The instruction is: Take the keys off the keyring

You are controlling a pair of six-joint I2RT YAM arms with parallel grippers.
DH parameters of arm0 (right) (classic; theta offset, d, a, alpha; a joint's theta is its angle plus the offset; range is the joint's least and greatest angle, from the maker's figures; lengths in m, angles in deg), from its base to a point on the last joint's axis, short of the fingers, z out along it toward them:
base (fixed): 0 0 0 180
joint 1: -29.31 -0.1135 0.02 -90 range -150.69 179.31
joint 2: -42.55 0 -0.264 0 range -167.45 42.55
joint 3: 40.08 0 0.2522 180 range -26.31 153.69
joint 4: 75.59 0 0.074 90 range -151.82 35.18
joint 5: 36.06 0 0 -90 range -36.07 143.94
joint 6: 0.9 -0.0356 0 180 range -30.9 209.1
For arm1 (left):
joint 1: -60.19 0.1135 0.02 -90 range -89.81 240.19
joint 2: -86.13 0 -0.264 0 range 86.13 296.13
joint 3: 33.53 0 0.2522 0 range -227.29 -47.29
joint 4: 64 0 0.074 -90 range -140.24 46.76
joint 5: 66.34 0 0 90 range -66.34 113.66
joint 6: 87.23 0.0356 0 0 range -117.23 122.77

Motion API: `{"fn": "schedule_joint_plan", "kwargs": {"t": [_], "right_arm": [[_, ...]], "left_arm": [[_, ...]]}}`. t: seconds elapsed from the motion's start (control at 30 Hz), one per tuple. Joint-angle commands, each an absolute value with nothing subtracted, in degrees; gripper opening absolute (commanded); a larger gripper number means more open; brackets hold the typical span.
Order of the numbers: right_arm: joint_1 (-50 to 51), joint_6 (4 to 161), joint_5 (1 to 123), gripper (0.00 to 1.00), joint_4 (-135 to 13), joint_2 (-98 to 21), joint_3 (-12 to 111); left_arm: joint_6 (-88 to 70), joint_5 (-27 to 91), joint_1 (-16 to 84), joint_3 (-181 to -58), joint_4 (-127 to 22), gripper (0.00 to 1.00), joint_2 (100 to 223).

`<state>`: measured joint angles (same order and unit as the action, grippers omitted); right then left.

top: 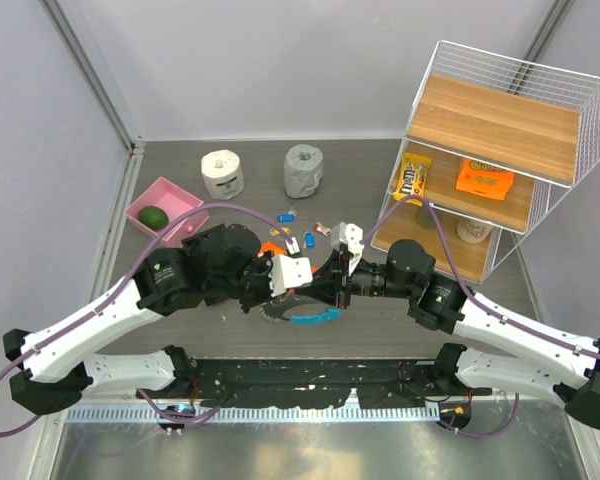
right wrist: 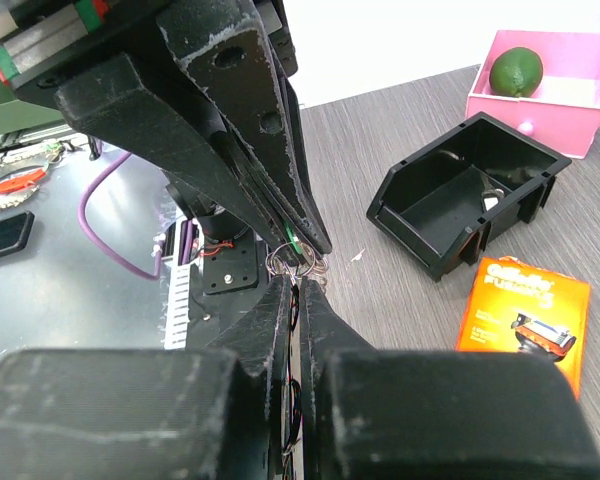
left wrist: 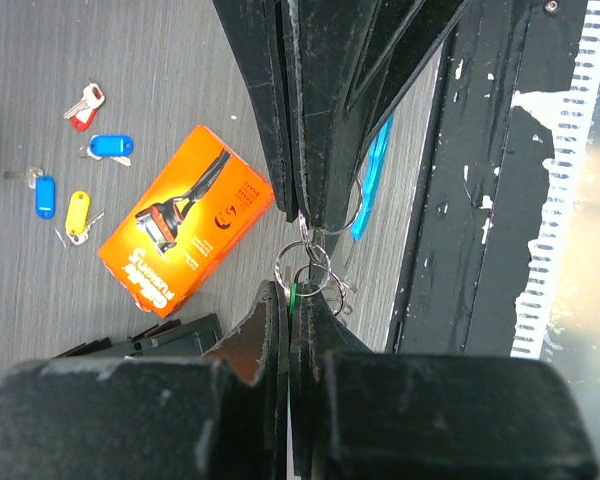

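Observation:
Both grippers meet at the table's middle, well above it. My left gripper (left wrist: 295,297) is shut on a thin green tag (left wrist: 296,296) that hangs from a knot of small wire rings (left wrist: 304,264). My right gripper (right wrist: 301,284) is shut on those wire rings (right wrist: 292,262) from the opposite side, tip to tip with the left fingers (right wrist: 280,190). Below them the grey, saw-edged keys (top: 274,313) hang in the air, joined to the light-blue keyring (top: 316,319). The keyring's band (left wrist: 372,178) shows partly behind the right fingers (left wrist: 315,150).
An orange razor box (left wrist: 185,232) and a black bin (right wrist: 460,205) lie just beyond the grippers. Loose blue (left wrist: 110,146), yellow (left wrist: 76,213) and red (left wrist: 85,105) tagged keys lie further back. A pink tray (top: 170,195) with a lime, two rolls (top: 223,172) and a wire shelf (top: 500,150) stand behind.

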<state>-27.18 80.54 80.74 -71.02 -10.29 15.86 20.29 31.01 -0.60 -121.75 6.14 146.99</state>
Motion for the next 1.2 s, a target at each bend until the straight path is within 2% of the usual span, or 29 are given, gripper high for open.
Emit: {"fn": "schedule_joint_plan", "kwargs": {"t": [0.0, 0.27, 0.6, 1.03, 1.07, 1.1, 1.13, 1.17], "right_arm": [[-28.3, 76.7, 92.9, 0.05, -78.6, -7.5, 16.9], [-28.7, 77.4, 98.4, 0.05, -77.6, -10.3, 17.2], [-30.6, 84.3, 97.1, 0.05, -67.1, -14.0, 20.6], [-31.4, 88.0, 96.2, 0.05, -63.0, -16.2, 22.0], [-31.5, 88.7, 96.0, 0.07, -62.7, -16.1, 21.9], [-31.5, 88.8, 95.4, 0.16, -62.5, -15.7, 21.9], [-31.5, 90.8, 95.0, 0.3, -62.5, -15.4, 21.5], [-31.5, 91.2, 93.8, 0.36, -62.7, -14.8, 21.2]], "left_arm": [[22.5, 21.3, 0.5, -120.9, 6.2, 0.0, 146.5], [22.6, 19.0, 0.6, -123.0, 6.4, 0.0, 148.2], [22.2, 17.5, 0.5, -126.3, 5.1, 0.0, 148.1], [21.9, 18.1, 0.6, -124.1, 2.3, 0.0, 145.4], [21.8, 18.8, 0.6, -123.8, 2.1, 0.0, 145.0], [21.8, 19.5, 0.6, -123.6, 2.0, 0.0, 144.7], [21.7, 20.8, 0.6, -123.5, 1.8, 0.0, 144.4], [21.5, 21.4, 0.6, -123.3, 1.8, 0.0, 144.2]]}}
